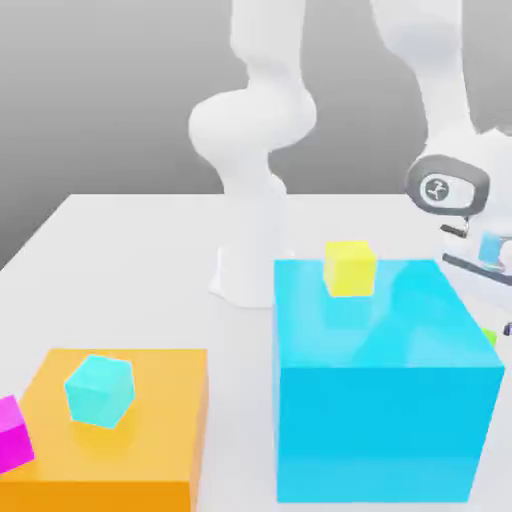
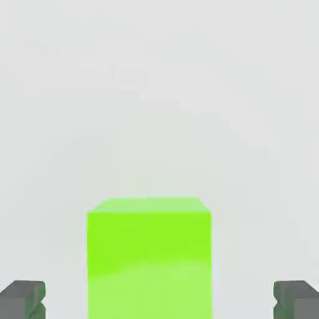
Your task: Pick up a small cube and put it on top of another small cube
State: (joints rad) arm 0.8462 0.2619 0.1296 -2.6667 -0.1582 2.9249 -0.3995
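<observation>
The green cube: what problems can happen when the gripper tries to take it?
The green cube sits off the middle between the open fingers, so one finger may touch first and push it. Also, the big blue block stands close by, so the gripper might bump it.

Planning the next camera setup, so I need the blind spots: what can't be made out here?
- Lime-green cube: mostly hidden behind the big blue block in the exterior view; cut off by the picture's edge in the hand view.
- Magenta cube: cut off by the exterior view's left edge.
- Orange block: base cut off by that view's bottom edge.
</observation>
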